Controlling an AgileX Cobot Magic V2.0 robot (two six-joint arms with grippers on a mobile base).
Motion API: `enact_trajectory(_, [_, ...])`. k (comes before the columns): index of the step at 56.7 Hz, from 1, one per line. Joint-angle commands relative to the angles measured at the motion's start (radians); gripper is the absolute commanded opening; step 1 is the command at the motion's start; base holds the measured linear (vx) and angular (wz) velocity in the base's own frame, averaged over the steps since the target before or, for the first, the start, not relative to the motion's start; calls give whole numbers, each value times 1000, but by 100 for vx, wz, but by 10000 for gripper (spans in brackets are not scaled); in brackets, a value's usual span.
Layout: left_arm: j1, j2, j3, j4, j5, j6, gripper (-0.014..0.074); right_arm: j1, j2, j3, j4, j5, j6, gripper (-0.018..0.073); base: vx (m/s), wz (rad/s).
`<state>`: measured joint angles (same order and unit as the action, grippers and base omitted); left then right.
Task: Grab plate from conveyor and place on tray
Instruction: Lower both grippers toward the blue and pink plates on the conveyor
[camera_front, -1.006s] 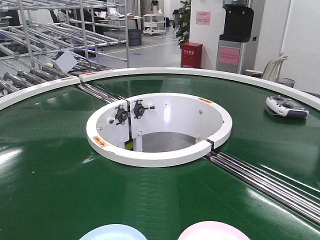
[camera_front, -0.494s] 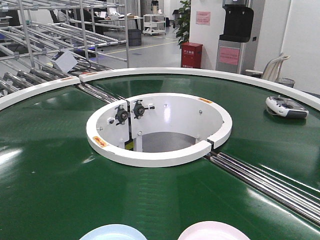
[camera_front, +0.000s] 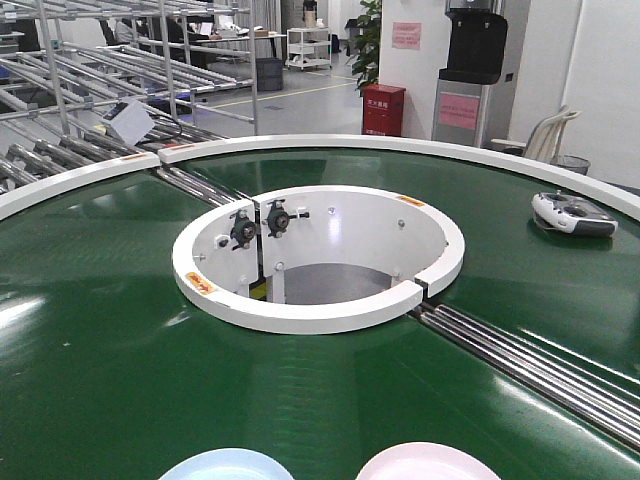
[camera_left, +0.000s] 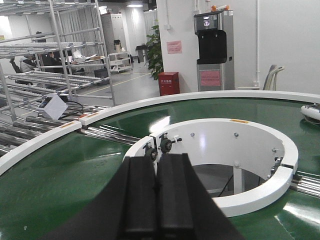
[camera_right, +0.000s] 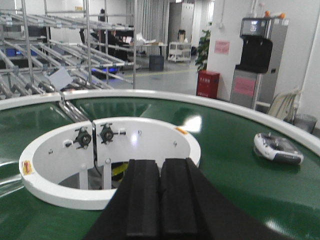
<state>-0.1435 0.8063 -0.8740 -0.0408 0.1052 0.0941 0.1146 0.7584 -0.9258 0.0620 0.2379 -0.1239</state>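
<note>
Conveyor (camera_front: 100, 330) carries 2 plates at its near edge, both cut off by the frame; light blue plate (camera_front: 226, 466) on the left, pink plate (camera_front: 428, 462) beside it, apart; left gripper (camera_left: 158, 167) and right gripper (camera_right: 160, 170) both pressed together, holding nothing; grey handheld controller (camera_front: 573, 213) on the belt, far right.

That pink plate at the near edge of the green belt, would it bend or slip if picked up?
Probably stiff: the pink plate shows a clean round rim. Its smooth pale surface suggests it might slip in a pinch. Only its far edge is in view, so weight is a guess.
</note>
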Motion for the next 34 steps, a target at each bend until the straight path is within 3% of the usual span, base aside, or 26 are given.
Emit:
enact_trajectory(1, [-5,-5,-40,0,-89,1,59,-5,-1,-35,-1,-76,1,55,0,0])
enact_trajectory(7, [-5,-5,-40,0,-83,1,161,-5,-3,-35,-10,-73,-3,165,0,0])
enact_trajectory(21, [-5,-5,-40,0,-48,2,463,-5,-3,-35,-10,-58,-3,574,0,0])
enact_trajectory(27, [-5,-5,-40,0,-46,2,501,-5,-3,-35,-10,-58,-3,649,0,0])
enact_trajectory(34, [-5,-4,-40,-27,6,-56,493,-5,6,-35,23,19,46,646,0,0])
